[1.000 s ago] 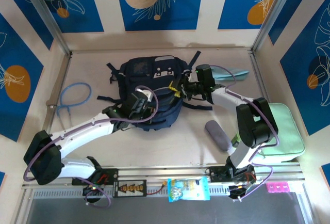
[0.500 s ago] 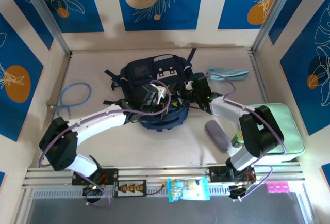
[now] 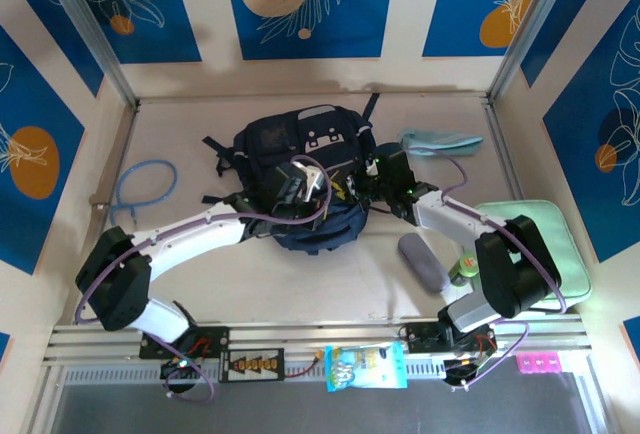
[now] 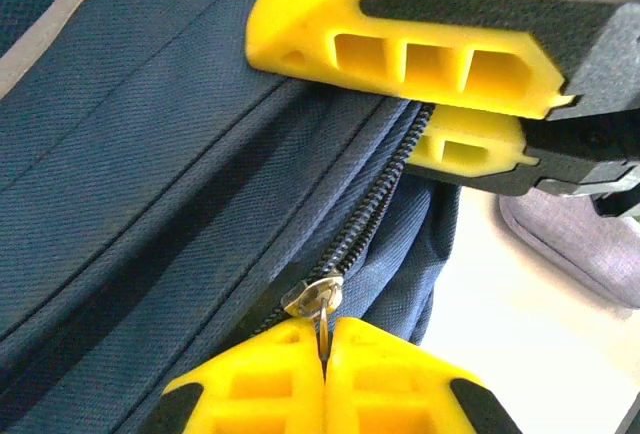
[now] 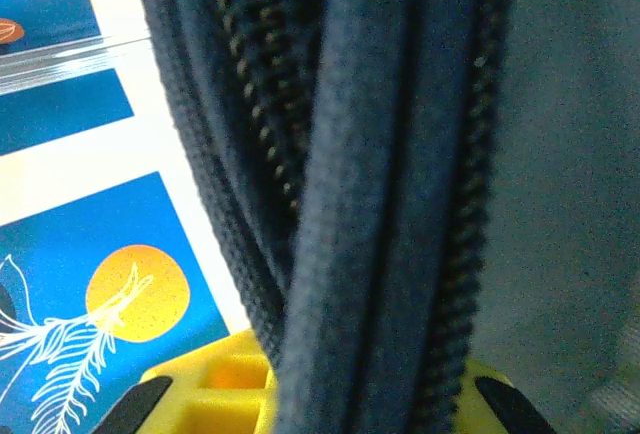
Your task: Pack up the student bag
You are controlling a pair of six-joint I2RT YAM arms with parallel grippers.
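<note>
**Student bag gripped at its zip by both grippers**

The student bag point(image 3: 300, 154) is seen slumped at the middle of the table point(image 3: 250, 284). Its long axis is laid roughly near to far. Its top, marked by the grey-white patch point(image 3: 322, 139), is pointed toward the far wall, and its black straps are splayed to the left and far right.

The left arm is stretched diagonally from its base to the bag's near right part. The left gripper point(image 4: 325, 339) is closed tight, and the metal zipper pull point(image 4: 318, 299) is pinched between its yellow fingertips.

The right arm is bent at the elbow and extended leftward to the bag's right side. The right gripper point(image 5: 350, 399) is drawn nearly closed, and a fold of the bag's zip edge is clamped between its fingers, just beside the left gripper.

A grey pouch point(image 3: 424, 262) is found near the bag's right side, beneath the right forearm. A mint-green zip case point(image 3: 545, 254) is partly covered by the right arm. A blue cable loop point(image 3: 145, 189) is placed well apart at the left, and a light-blue cloth point(image 3: 440, 141) lies at the far right.
</note>
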